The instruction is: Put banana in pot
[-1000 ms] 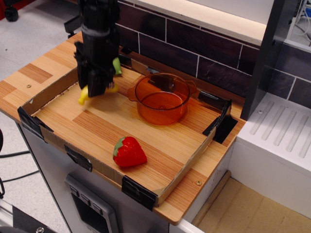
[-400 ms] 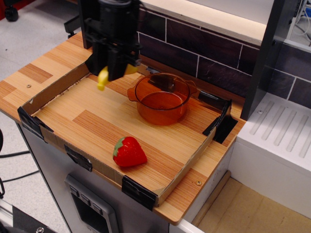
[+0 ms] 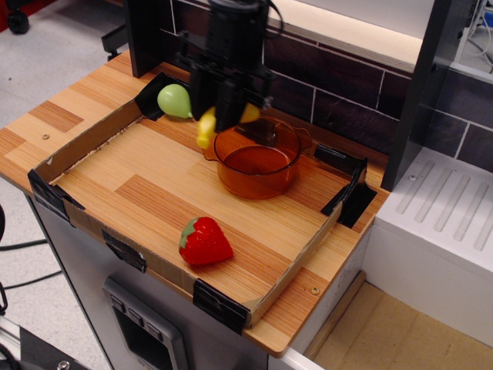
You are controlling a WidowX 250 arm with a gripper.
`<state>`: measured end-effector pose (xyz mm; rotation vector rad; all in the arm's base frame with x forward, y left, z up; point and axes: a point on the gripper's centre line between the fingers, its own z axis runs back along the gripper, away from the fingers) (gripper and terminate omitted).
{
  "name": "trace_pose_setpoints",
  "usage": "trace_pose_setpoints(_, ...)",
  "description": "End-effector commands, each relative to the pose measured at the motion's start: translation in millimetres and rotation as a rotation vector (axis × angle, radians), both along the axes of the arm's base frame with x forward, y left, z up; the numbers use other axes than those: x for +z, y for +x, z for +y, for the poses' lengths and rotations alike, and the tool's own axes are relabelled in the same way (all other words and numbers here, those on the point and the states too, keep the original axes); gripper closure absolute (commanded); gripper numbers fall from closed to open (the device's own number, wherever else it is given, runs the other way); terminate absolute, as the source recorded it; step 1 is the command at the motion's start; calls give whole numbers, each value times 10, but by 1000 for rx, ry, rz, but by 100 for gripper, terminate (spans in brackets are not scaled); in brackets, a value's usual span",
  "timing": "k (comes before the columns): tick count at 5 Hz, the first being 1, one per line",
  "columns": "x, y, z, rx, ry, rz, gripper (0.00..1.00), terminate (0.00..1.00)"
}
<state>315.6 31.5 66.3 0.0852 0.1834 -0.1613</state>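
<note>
My black gripper [image 3: 228, 116] is shut on the yellow toy banana [image 3: 206, 126] and holds it in the air above the left rim of the pot. The banana's ends stick out on both sides of the fingers. The transparent orange pot [image 3: 257, 158] with two small side handles stands on the wooden tray, right of centre at the back. Its inside holds nothing.
A light green pear-shaped toy fruit [image 3: 175, 100] lies at the tray's back left corner. A red strawberry [image 3: 203, 241] lies near the front edge. A low cardboard wall [image 3: 85, 142] with black corner clips rings the tray. A dark tiled wall stands behind.
The gripper has lifted the banana off the tray's left side and carried it right to the pot's left rim, uncovering the green pear.
</note>
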Motion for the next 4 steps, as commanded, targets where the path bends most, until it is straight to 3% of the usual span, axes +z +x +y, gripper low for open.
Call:
trace_pose_setpoints(1, -61, 249, -149, -21, 63, -42, 0, 0)
trace_pose_setpoints(2, -134, 246, -149, -58, 91, -46, 0, 0)
trace_pose_setpoints(3, 8, 219, -174, -98, 49, -135, 0, 0)
trace_pose_setpoints(4, 322, 186, -256, -138, -1, -224, 0, 0)
